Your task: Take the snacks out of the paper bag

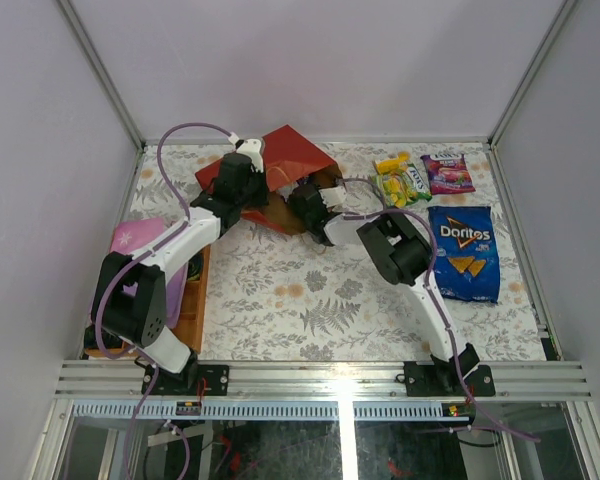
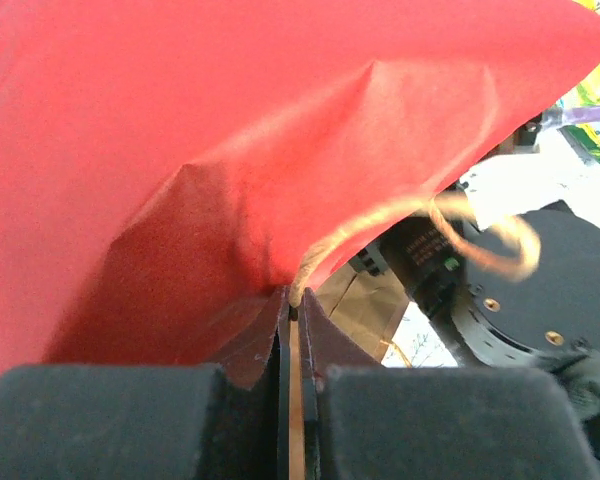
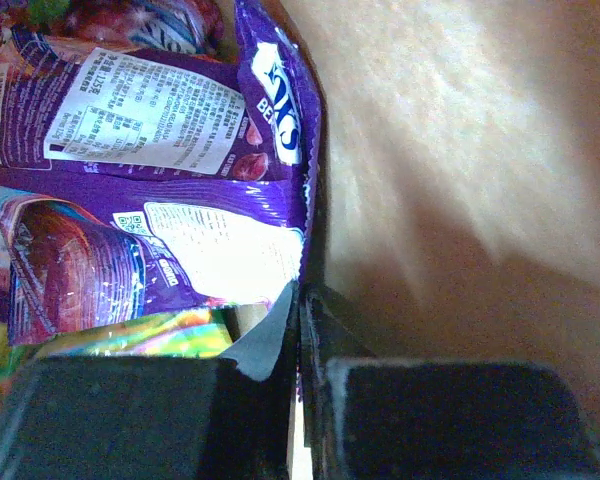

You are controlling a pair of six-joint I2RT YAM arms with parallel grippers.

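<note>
The red paper bag (image 1: 292, 156) lies on its side at the back of the table, mouth toward the arms. My left gripper (image 2: 295, 312) is shut on the bag's tan cord handle (image 2: 400, 213), lifting the red wall (image 2: 230, 150). My right gripper (image 3: 301, 300) is inside the bag against its brown kraft wall (image 3: 460, 150), shut on the side seam of a purple snack packet (image 3: 160, 255). Another purple packet (image 3: 150, 105) and a rainbow-coloured one (image 3: 130, 335) lie beside it. On the table to the right lie a green-yellow packet (image 1: 400, 181), a purple packet (image 1: 446, 172) and a blue Doritos bag (image 1: 464, 251).
A flat pink item (image 1: 140, 240) rests on a wooden tray (image 1: 192, 300) at the left, under the left arm. The right arm's wrist (image 2: 525, 290) fills the bag's mouth. White walls enclose the floral tablecloth (image 1: 310, 300) on three sides.
</note>
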